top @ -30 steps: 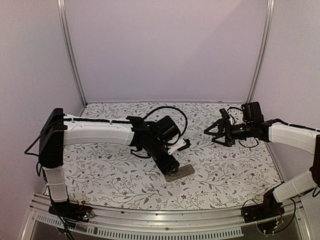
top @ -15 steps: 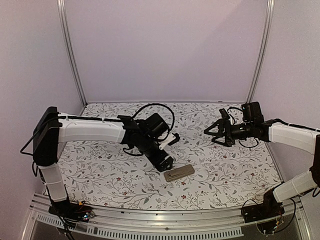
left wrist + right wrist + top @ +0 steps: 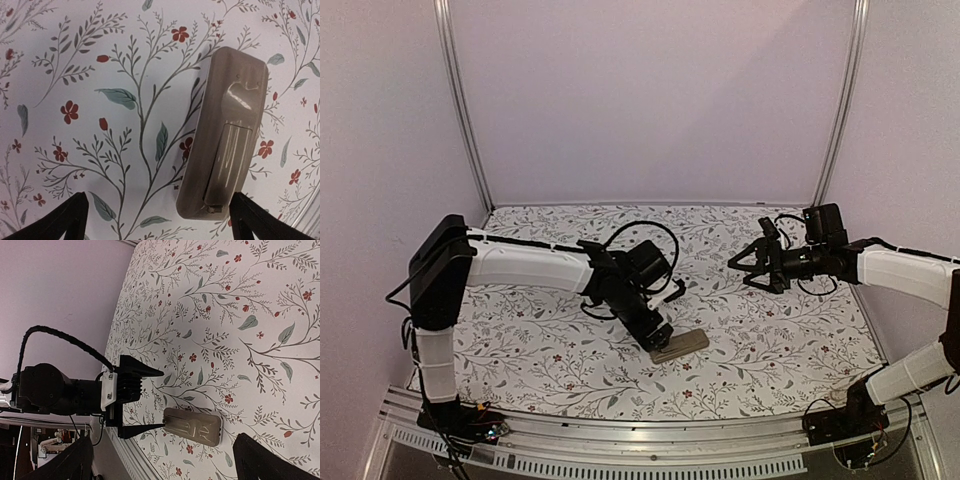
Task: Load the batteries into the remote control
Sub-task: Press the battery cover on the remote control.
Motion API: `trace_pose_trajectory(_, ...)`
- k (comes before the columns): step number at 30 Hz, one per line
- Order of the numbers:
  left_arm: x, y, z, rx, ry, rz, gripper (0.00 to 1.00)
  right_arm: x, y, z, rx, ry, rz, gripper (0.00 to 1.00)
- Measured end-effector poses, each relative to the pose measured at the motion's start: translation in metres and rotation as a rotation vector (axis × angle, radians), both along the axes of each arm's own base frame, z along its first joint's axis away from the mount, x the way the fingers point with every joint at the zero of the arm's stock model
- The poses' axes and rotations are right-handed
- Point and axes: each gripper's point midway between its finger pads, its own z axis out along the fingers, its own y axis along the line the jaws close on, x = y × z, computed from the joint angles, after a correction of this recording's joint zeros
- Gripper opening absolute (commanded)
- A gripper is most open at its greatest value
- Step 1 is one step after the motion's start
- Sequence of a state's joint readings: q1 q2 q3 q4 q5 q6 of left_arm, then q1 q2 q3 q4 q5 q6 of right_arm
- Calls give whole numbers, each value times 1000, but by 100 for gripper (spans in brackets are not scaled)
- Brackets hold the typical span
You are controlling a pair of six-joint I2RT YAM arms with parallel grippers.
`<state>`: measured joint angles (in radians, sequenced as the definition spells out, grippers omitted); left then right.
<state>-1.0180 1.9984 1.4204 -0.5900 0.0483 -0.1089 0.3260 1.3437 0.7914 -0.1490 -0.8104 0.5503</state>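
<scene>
The remote control (image 3: 682, 345) lies back up on the flowered table, tan-grey, with a ridged panel on its back (image 3: 227, 150). It also shows in the right wrist view (image 3: 193, 426). My left gripper (image 3: 658, 336) is open and low at the remote's left end. In the left wrist view it (image 3: 159, 227) has one fingertip (image 3: 250, 220) by the remote's near end. The right wrist view shows its (image 3: 163, 400) lower fingertip touching that end. My right gripper (image 3: 748, 262) is open and empty, held in the air to the right. The batteries are out of view.
The flowered table cover (image 3: 540, 350) runs to purple walls at the back and sides. Metal uprights (image 3: 463, 110) stand at the back corners. A metal rail (image 3: 620, 440) lies along the near edge.
My left gripper drew back and up from the remote half a second ago and has come back down to its left end. The remote and the right arm have not moved.
</scene>
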Motion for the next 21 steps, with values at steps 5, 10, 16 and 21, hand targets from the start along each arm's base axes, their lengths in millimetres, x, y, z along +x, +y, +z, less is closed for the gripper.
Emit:
trace_pose_trajectory(5,-2,4,-15,44,6,1,100,0,0,0,0,0,0,99)
trace_pose_trajectory(10,3,1,-15,54,-22,8,99,0,0,0,0,0,0,99)
trace_pose_trajectory(16,3,3,-15,66,-27,8,96,0,0,0,0,-1,0,99)
trace_pose_trajectory(21,-1,8,-15,75,-22,6,95,0,0,0,0,-1,0,99)
